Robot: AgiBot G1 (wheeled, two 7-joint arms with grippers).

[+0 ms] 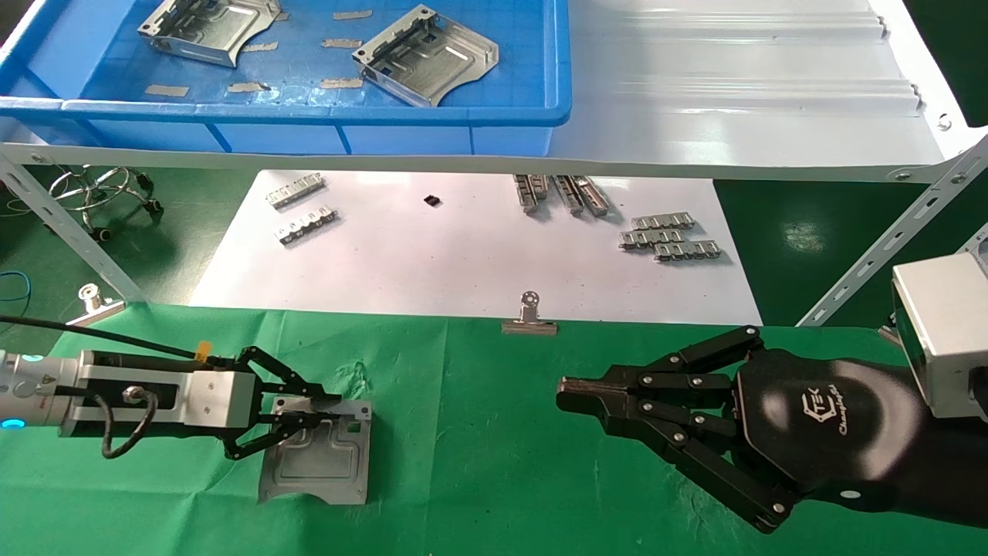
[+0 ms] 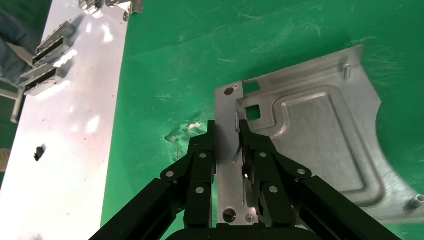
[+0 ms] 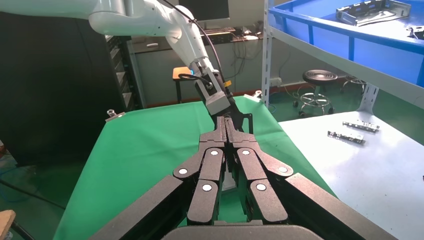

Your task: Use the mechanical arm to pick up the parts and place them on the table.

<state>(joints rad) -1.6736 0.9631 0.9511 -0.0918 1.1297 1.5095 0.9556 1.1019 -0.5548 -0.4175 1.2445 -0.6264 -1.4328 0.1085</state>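
Observation:
A flat silvery part [image 1: 320,459] lies on the green-cloth table [image 1: 478,448] at the front left. My left gripper [image 1: 336,409] is shut on that part's raised far edge, one finger on each side of the flange; in the left wrist view the gripper [image 2: 227,130] straddles the strip of the plate [image 2: 320,135]. Two more parts [image 1: 208,23] [image 1: 428,54] lie in the blue bin [image 1: 309,112] on the shelf. My right gripper [image 1: 567,394] is shut and empty, held above the cloth at the right; in its own view the gripper [image 3: 225,122] points at the left arm.
A white sheet [image 1: 463,255] beyond the cloth carries small chain-like link strips [image 1: 670,238]. A metal binder clip [image 1: 529,316] holds the cloth's far edge. The grey ribbed shelf [image 1: 733,77] overhangs the back. A stool [image 1: 100,189] stands at the far left.

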